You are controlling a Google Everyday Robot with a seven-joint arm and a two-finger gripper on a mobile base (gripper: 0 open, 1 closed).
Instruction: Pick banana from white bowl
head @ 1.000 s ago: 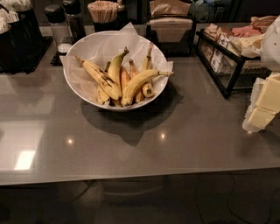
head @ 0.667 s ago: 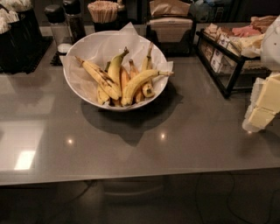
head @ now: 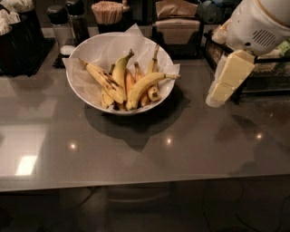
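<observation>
The white bowl [head: 77, 86], wide and lined with crumpled white paper, stands on the grey table at the centre left. Several bananas lie in it. The banana [head: 102, 79], long, fairly straight and speckled with dark streaks, lies at the left of the pile, its thin stem pointing to the upper left. A cleaner curved banana [head: 146, 85] lies across the front, and a greenish-yellow one [head: 120, 71] sits behind. My gripper [head: 218, 94], cream-coloured, hangs at the right, above the table and well to the right of the bowl, holding nothing.
A dark wire rack [head: 263, 77] with packets stands behind the gripper at the right. Shakers [head: 59, 25], a cup of stir sticks [head: 108, 12] and a napkin holder [head: 176, 27] line the back. The table's front edge [head: 136, 183] is near.
My gripper and arm have moved left, closer to the bowl. The bowl and bananas have not moved.
</observation>
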